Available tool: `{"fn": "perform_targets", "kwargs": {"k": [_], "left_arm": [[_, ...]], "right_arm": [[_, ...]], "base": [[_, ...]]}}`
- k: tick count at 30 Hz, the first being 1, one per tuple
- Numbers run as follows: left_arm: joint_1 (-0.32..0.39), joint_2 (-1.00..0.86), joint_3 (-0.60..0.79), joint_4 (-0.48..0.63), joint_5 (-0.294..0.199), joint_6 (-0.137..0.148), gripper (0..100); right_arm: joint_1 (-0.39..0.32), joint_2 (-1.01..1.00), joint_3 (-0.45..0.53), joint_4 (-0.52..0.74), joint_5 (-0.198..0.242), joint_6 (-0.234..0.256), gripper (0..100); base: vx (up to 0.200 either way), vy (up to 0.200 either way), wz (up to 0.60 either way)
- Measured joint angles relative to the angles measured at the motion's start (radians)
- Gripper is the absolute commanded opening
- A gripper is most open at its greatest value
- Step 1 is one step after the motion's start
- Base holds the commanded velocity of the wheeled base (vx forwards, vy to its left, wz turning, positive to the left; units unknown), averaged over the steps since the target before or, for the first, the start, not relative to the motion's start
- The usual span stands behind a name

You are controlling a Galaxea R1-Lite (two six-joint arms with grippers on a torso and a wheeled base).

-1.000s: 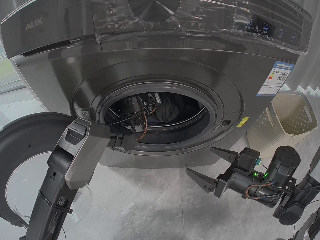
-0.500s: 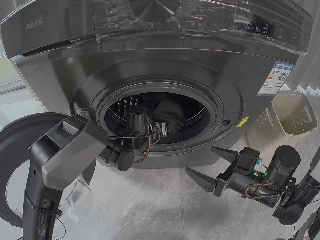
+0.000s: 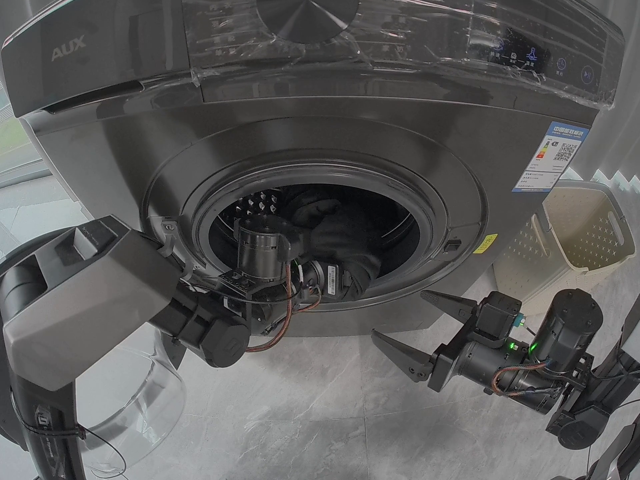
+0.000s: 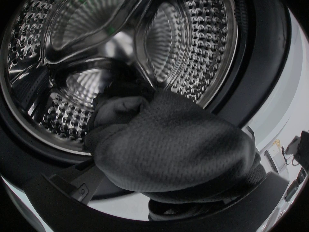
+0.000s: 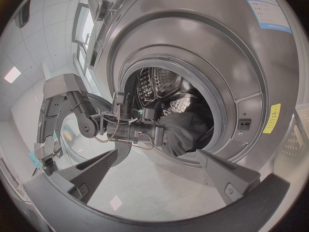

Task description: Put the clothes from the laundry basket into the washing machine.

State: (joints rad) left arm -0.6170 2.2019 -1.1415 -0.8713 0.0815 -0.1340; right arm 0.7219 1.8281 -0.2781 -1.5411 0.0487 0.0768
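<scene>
Floor (image 3: pixel 300 401): grey marble-look tiles, glossy. Window (image 3: pixel 12 145) at far left, daylight thru it. Pale curtain (image 3: pixel 623 138) at right edge. White grid-panel ceiling (image 5: pixel 35 23) w/ one lit square light (image 5: pixel 12 74).

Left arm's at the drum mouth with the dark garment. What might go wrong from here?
The dark garment sits bunched at the washing machine's rim, draped over the open left tool; backing out may drag it onto the floor. Cloth left across the rim may jam the door.
</scene>
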Motion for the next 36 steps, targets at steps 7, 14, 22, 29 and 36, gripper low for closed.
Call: {"fn": "perform_targets", "kwargs": {"k": [7, 14, 22, 29, 36], "left_arm": [[0.027, 0.087, -0.169, -0.083, 0.016, 0.0, 100], [0.071, 0.239, -0.454, -0.12, 0.048, -0.002, 0], [0.108, 0.401, -0.771, -0.125, 0.124, -0.007, 0], [0.12, 0.456, -0.784, -0.108, 0.143, -0.008, 0], [0.109, 0.377, -0.539, -0.082, 0.108, -0.006, 100]], "right_arm": [[0.0, -0.001, -0.001, 0.0, 0.0, 0.0, 100], [0.0, 0.0, -0.001, 0.0, 0.001, 0.0, 100], [0.0, 0.003, 0.0, 0.0, 0.002, 0.0, 100], [0.0, 0.004, 0.002, 0.0, 0.002, 0.0, 100], [0.0, 0.004, 0.003, 0.0, 0.003, 0.0, 100]], "base": [[0.0, 0.0, 0.0], [0.0, 0.0, 0.0], [0.0, 0.0, 0.0], [0.0, 0.0, 0.0], [0.0, 0.0, 0.0]]}}
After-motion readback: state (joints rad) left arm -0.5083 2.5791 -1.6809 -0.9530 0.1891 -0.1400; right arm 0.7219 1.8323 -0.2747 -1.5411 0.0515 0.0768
